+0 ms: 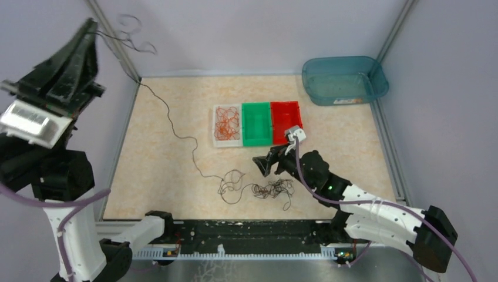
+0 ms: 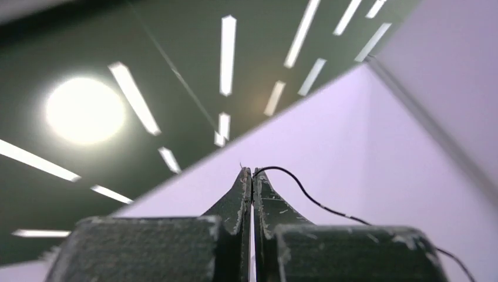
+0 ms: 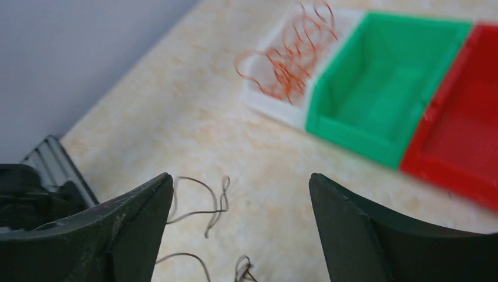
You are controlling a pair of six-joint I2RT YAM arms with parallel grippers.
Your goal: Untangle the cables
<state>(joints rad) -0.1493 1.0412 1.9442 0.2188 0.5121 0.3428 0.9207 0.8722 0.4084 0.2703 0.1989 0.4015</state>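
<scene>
Cables [image 1: 271,189] form hair-thin curly dark loops on mottled tabletop [image 1: 352,150].

Left arm [image 1: 73,235], right arm [image 1: 376,212]: white shells, black joints. Left gripper [image 1: 91,24] and right gripper [image 1: 261,166]: black wedge-shaped fingers, matte, scuffed. Purple cable [image 1: 300,167] runs along each arm. Small green light [image 1: 330,189] on right arm. Silver camera block [image 1: 29,123] on left wrist.

Bins [image 1: 256,123] in row on table [image 1: 352,158]; wire coil [image 1: 226,122] in leftmost; cable tangle [image 1: 258,189] before them; tub [image 1: 329,94] behind-right, also on table.
</scene>
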